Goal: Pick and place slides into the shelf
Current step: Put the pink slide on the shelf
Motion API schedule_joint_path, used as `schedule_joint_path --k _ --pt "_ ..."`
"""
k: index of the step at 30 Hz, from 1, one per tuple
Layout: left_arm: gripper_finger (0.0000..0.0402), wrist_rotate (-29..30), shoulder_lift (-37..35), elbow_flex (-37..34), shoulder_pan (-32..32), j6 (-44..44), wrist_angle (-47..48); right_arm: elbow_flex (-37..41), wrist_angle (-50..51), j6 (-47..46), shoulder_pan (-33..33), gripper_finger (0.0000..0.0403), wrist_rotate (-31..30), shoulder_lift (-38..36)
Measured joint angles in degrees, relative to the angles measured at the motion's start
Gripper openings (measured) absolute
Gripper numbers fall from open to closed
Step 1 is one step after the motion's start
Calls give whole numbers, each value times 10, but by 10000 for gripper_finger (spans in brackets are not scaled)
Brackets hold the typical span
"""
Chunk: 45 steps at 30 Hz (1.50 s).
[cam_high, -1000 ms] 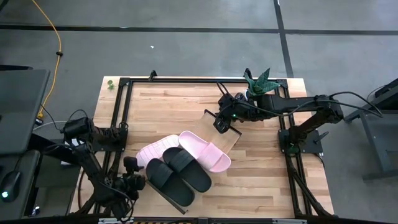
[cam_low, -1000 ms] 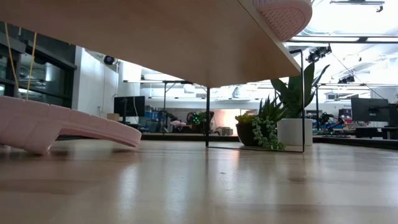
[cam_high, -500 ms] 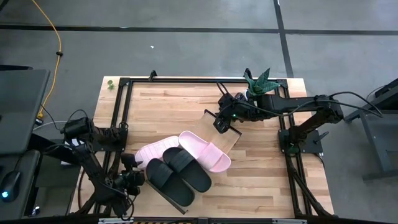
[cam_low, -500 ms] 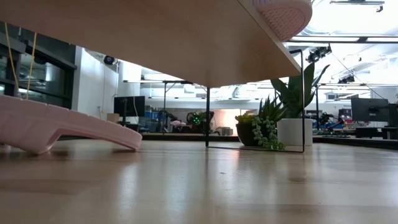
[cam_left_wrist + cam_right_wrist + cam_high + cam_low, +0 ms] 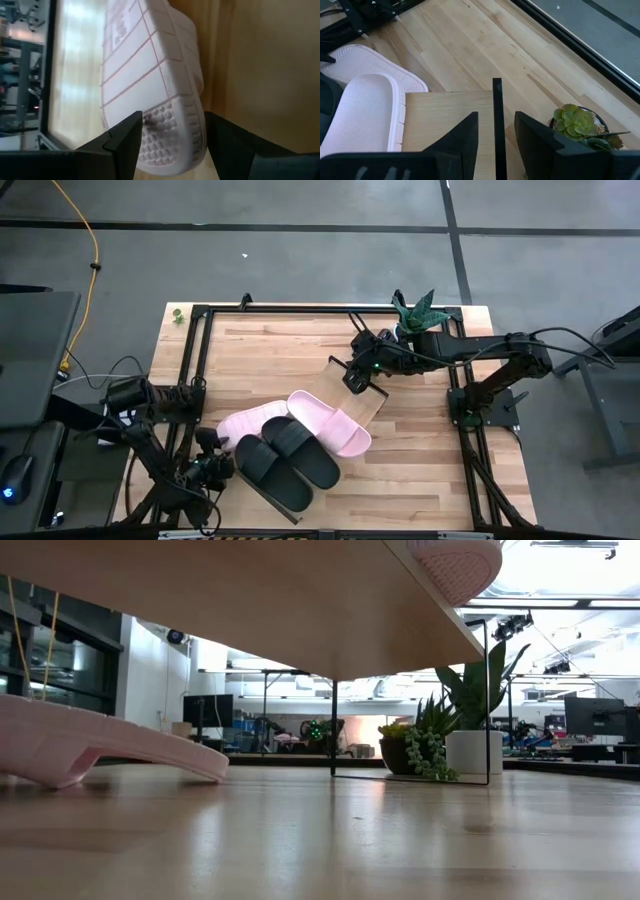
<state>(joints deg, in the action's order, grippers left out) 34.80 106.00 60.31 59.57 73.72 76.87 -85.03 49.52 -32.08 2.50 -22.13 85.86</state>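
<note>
The shelf (image 5: 366,406), a light-wood board edged in black, slopes up from the near side to its far end; the low view shows the shelf's underside (image 5: 250,600). Two black slides (image 5: 272,472) (image 5: 304,450) and one pink slide (image 5: 332,426) lie on it. The other pink slide (image 5: 245,422) lies sole up on the table. My right gripper (image 5: 357,375) is open, its fingers on either side of the shelf's far black bar (image 5: 496,100). My left gripper (image 5: 212,465) is open at the near end of the sole-up pink slide (image 5: 145,65). My left gripper (image 5: 172,135) has a finger (image 5: 125,142) on each side of the studded end (image 5: 167,125) of the pink slide's sole. That end fills the gap between them. Whether the fingers touch it, I cannot tell. The slide lies on the table.
A small potted plant (image 5: 418,310) stands at the table's far right corner, just beyond the right gripper, and shows in the right wrist view (image 5: 577,122). A black rig frame (image 5: 200,340) runs along the table's edges. Bare wood lies open on the far left (image 5: 270,345).
My left arm has eased a little toward the table's far edge. The shelf, the slides and my right arm have stayed where they were.
</note>
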Motion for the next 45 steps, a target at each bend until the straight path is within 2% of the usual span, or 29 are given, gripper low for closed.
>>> schedule_joint_path --k 12,19,26,29,38,41,45 --pt "198 23 0 -9 0 17 10 0 0 1 0 119 -1 0" --pt "198 2 0 -37 0 20 12 0 0 2 0 119 -1 0" --pt "195 12 0 -38 0 20 12 0 0 1 0 119 -1 0" --pt "174 12 0 -38 0 20 13 0 0 1 0 119 -1 0" --pt "64 -2 0 -38 0 17 21 0 0 -1 0 119 -9 0" --pt "44 -7 0 -37 0 33 38 0 0 -4 0 119 -9 0" --pt "40 -7 -10 -22 0 72 97 0 0 -11 0 119 -9 0"
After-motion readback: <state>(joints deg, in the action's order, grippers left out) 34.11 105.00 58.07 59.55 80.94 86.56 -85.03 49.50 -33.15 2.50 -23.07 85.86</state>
